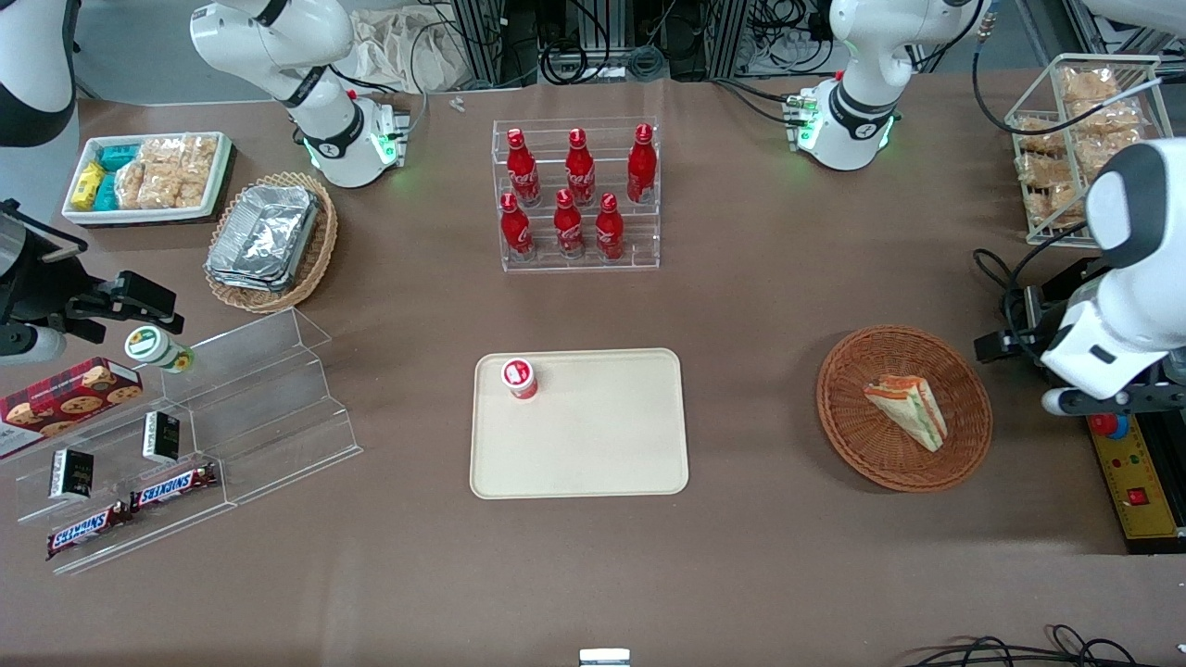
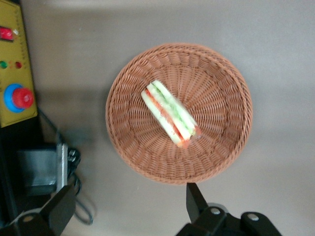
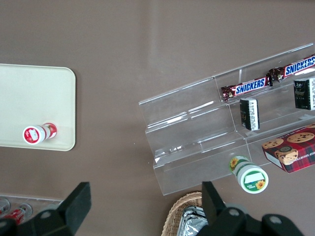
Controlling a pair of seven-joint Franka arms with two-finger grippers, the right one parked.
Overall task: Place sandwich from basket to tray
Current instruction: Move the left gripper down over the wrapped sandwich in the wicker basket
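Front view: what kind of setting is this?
Likely a robot lab staged as a snack counter: cola bottle rack, Snickers bars, sandwich in basket. The gripper hangs open beside that basket.

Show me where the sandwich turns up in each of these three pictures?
Front view: the sandwich lies in the basket, toward the working arm's end of the table.
Left wrist view: the sandwich sits in the basket, with the open end effector beside the basket.
Right wrist view: not in it.
Shared landmark: the basket.
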